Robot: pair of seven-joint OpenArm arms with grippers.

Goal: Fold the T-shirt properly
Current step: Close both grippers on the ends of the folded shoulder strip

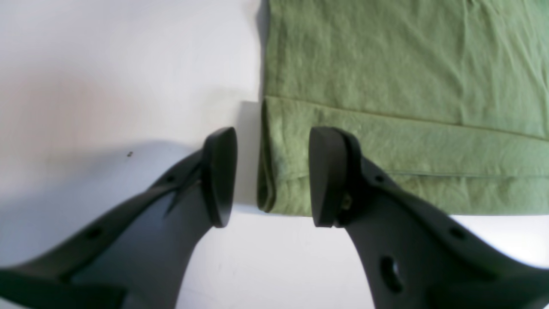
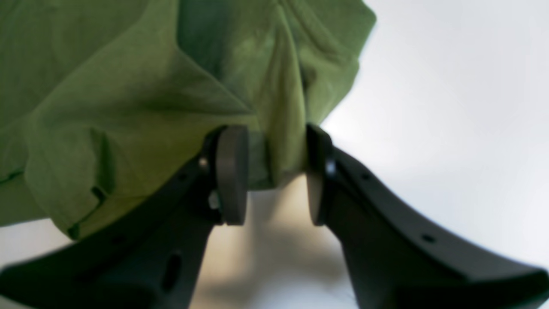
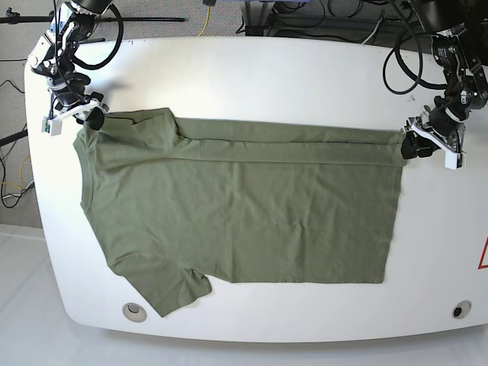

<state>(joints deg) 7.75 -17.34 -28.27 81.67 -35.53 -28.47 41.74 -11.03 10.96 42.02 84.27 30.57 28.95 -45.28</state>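
The olive-green T-shirt (image 3: 244, 206) lies spread flat on the white table (image 3: 267, 69), collar to the left, with its far long edge folded over in a narrow band. My left gripper (image 1: 272, 176) stands open astride the folded hem corner of the T-shirt (image 1: 386, 64): one finger over bare table, the other over cloth. In the base view the left gripper (image 3: 409, 145) is at the shirt's far right corner. My right gripper (image 2: 274, 176) is open with a bunched fold of the T-shirt (image 2: 107, 86) loose between its jaws. From the base camera, the right gripper (image 3: 93, 118) is at the far left sleeve.
Bare white table (image 1: 107, 64) surrounds the shirt on all sides. Two round holes (image 3: 135, 309) (image 3: 460, 309) sit near the table's front edge. Cables and stands run behind the far edge. Floor shows past the left rim.
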